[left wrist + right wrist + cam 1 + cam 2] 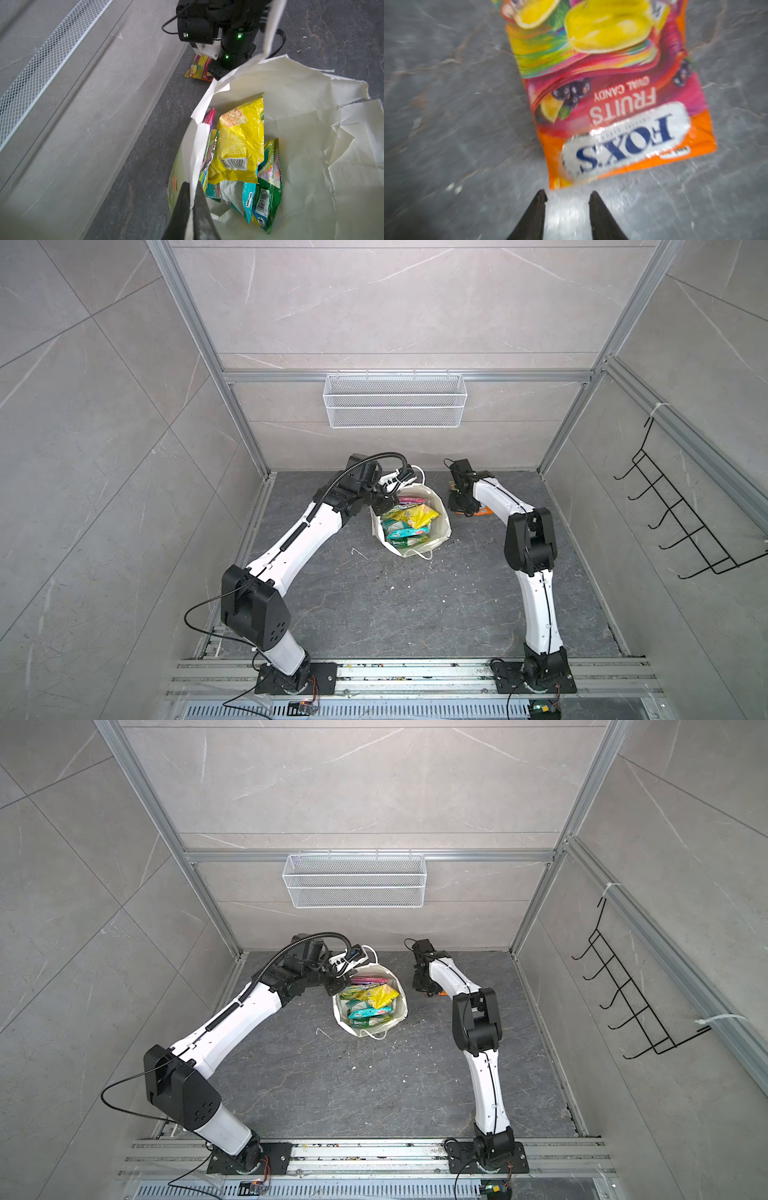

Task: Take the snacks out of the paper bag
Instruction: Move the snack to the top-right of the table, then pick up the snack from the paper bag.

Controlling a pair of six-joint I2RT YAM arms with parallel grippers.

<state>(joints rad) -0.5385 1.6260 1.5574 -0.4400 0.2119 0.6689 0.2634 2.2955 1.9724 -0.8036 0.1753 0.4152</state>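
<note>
Left gripper [191,187] clamped on paper bag [301,124] rim, right gripper [568,195] half-open, empty, by orange packet [623,124] on tabletop [446,104]; tugging risks tearing rim or tipping bag.

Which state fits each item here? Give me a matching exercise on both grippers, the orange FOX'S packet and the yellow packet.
1. left gripper
2. right gripper
3. orange FOX'S packet
4. yellow packet

A. lies inside the paper bag
B. jaws apart, holding nothing
C. shut on the bag's rim
D. lies flat on the table, outside the bag

Pairs: 1-C, 2-B, 3-D, 4-A
</note>
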